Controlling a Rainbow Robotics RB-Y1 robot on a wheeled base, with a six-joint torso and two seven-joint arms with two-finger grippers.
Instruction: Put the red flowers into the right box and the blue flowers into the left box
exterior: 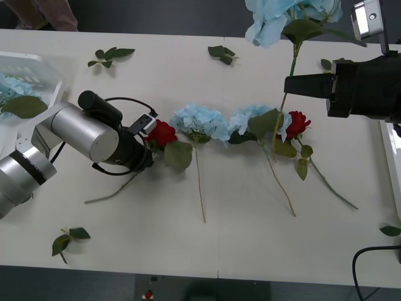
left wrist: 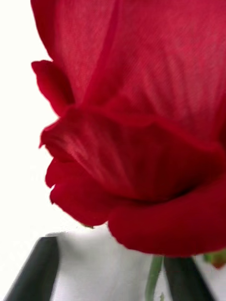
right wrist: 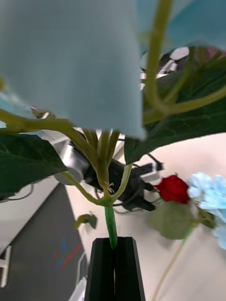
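Your right gripper [right wrist: 114, 256], with its black fingers pressed together, clamps the thin green stem of a pale-blue, fluffy-headed artificial flower [exterior: 279, 19] and holds it above the far right part of the white bench [exterior: 188, 238], head up and stem hanging down. Your left gripper [left wrist: 110, 268] sits low on the bench with its black fingers spread either side of the stem of a small dark-red artificial rose [exterior: 163, 133], not closed on it; that rose lies left of centre. Beside it on the bench lie two more pale-blue flowers [exterior: 200, 122] in a row, with a second dark-red rose [exterior: 297, 123] just right of them. At the far left you can see the shallow white plastic tray [exterior: 37, 66], already holding pale-blue blooms. The rim of the other white tray [exterior: 393, 164] shows at the right edge. Loose green leaf sprigs [exterior: 109, 55] are scattered around.
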